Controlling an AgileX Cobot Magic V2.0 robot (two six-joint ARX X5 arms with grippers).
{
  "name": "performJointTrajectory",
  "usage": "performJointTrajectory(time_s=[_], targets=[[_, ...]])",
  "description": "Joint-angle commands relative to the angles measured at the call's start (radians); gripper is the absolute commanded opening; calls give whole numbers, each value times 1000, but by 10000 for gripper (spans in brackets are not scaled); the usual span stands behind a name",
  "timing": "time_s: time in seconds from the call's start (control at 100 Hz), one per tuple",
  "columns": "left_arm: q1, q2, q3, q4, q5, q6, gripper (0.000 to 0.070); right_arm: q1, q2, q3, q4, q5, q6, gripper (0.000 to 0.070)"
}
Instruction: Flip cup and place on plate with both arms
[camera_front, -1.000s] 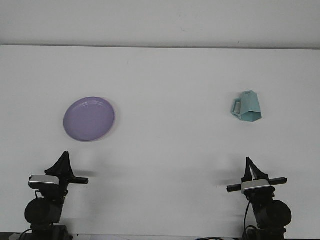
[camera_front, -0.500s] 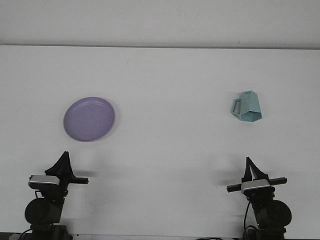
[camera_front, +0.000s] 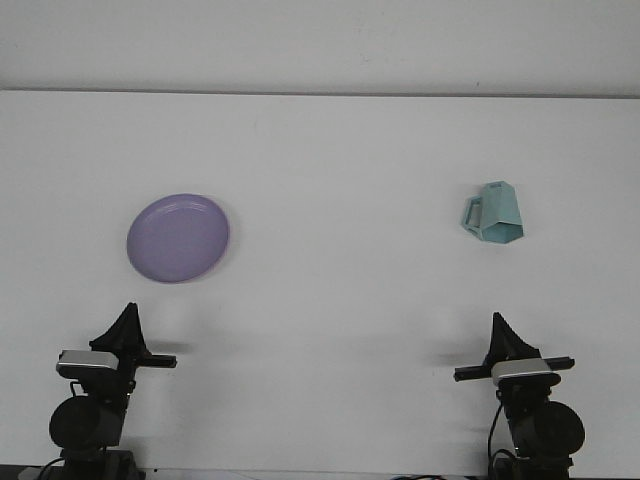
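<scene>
A teal faceted cup (camera_front: 497, 213) rests on the white table at the right, its handle pointing left and one hexagonal end facing the camera. A round purple plate (camera_front: 178, 238) lies flat at the left, with nothing on it. My left gripper (camera_front: 128, 318) stands near the front edge, below the plate and well short of it. My right gripper (camera_front: 498, 330) is near the front edge too, directly below the cup and far from it. Both grippers are shut and hold nothing.
The white table (camera_front: 330, 180) runs back to a pale wall. Both arm bases sit at the bottom corners. Nothing else lies between the plate and the cup.
The right gripper has turned slightly in place. The left arm, the cup and the plate have not moved.
</scene>
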Motion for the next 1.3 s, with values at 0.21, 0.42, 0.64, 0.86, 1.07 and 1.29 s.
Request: performJointTrajectory(time_s=[0.21, 0.42, 0.64, 0.86, 1.07, 1.29], targets=[[0, -1, -18, 10, -4, -150, 12, 0, 1, 19, 74, 45, 335, 0], [0, -1, -18, 14, -4, -158, 12, -1, 88, 187, -41, 218, 318, 0], [0, -1, -18, 14, -3, -158, 12, -2, 379, 297, 28, 246, 164, 0], [0, -1, -18, 13, -3, -161, 12, -32, 712, 305, 306, 238, -13, 242], [0, -1, -18, 13, -4, -180, 12, -108, 1035, 309, 567, 195, -108, 474], [0, -1, -17, 14, -4, -179, 12, -174, 1318, 399, 721, 126, -173, 474]])
